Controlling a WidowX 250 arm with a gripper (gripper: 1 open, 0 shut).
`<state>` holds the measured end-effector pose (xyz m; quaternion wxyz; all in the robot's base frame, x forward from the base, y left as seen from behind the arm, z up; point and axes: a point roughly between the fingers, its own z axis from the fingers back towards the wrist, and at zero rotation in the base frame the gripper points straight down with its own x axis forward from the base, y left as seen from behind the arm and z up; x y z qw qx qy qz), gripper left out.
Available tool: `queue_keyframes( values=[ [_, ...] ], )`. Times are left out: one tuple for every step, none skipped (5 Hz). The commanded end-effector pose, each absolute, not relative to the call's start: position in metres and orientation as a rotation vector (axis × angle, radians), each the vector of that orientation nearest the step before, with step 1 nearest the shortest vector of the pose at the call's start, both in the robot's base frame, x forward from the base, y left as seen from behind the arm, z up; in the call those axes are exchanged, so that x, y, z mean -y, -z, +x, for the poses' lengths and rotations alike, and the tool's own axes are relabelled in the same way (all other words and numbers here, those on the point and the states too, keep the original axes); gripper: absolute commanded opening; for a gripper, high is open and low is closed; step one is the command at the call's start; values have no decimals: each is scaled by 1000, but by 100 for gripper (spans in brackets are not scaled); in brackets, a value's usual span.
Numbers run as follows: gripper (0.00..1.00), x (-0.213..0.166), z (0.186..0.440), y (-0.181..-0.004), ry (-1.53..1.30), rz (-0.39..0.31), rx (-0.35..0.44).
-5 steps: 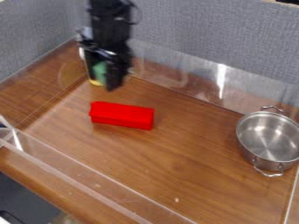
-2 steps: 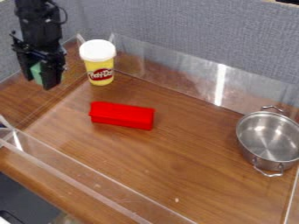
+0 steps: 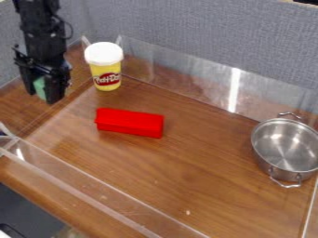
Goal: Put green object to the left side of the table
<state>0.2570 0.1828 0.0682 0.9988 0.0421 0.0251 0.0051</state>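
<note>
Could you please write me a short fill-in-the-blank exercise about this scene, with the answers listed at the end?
1. The small green cube is held in the ____ of the robot arm.
2. The yellow tub has a ____ lid.
3. The rectangular block lying on the brown tabletop is ____ in color.
4. The pot at the right side of the picture is made of shiny ____.

Missing words: jaws; white; red; metal.

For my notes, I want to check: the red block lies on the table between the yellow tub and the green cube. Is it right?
Not quite: in the camera view, the red block lies on the table between the yellow tub and the pot.
</note>
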Motion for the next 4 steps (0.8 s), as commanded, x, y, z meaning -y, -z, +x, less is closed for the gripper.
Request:
queue_keyframes(
  values=[
    [0, -180, 267, -71, 2, 112, -12],
    [0, -180, 271, -65, 6, 110, -2],
    [0, -180, 273, -59, 14, 107, 7],
    [0, -179, 275, -52, 12, 107, 12]
  ],
)
